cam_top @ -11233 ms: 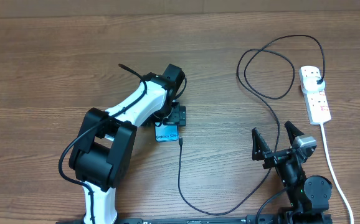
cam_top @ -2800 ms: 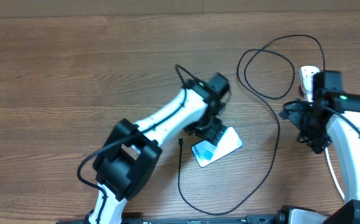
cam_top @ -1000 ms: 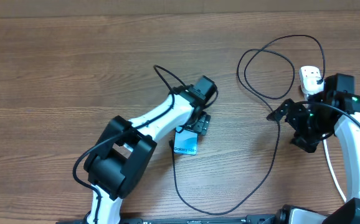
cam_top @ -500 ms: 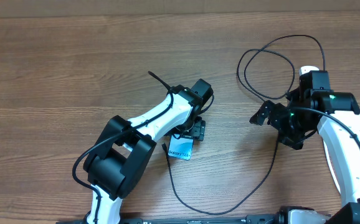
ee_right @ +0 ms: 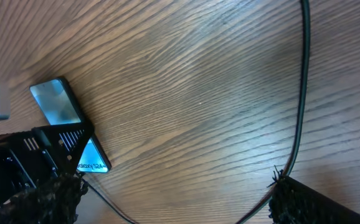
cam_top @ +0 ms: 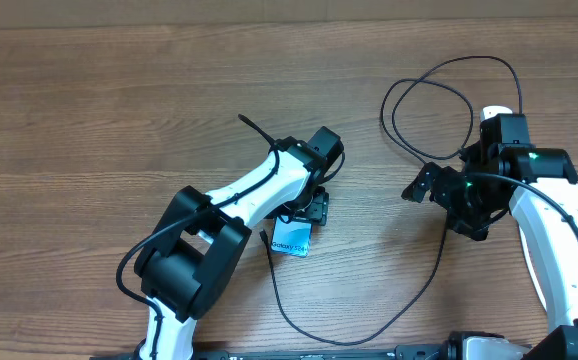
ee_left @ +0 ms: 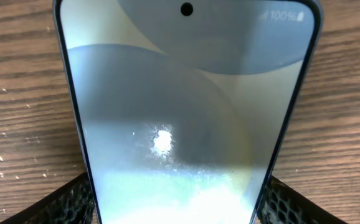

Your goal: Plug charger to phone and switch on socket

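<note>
Phone (cam_top: 291,240) lies near the middle of the tabletop (cam_top: 89,100), blue screen up, with its dark lettering readable at the near end. The left gripper (cam_top: 310,208) stands over the phone's far half, and its fingers (ee_left: 74,202) sit close along the two long edges. In the wrist view the phone fills the gap between them, and the jaws are clamping it.

The charger (ee_right: 303,62) is a thin black cable. Its free end rests on the wood just beside the phone's left side. From there it sweeps toward the front edge, curves right, climbs past the right gripper (ee_right: 180,202) and loops at the back before reaching the socket (cam_top: 488,115).

That gripper's jaws are spread wide, gripping nothing, and hover by the cable's rising stretch. The right arm (cam_top: 554,250) covers most of the socket, so only its white far end shows and the switches are hidden. A black robot cable (cam_top: 252,127) arches off the left arm near its wrist.
</note>
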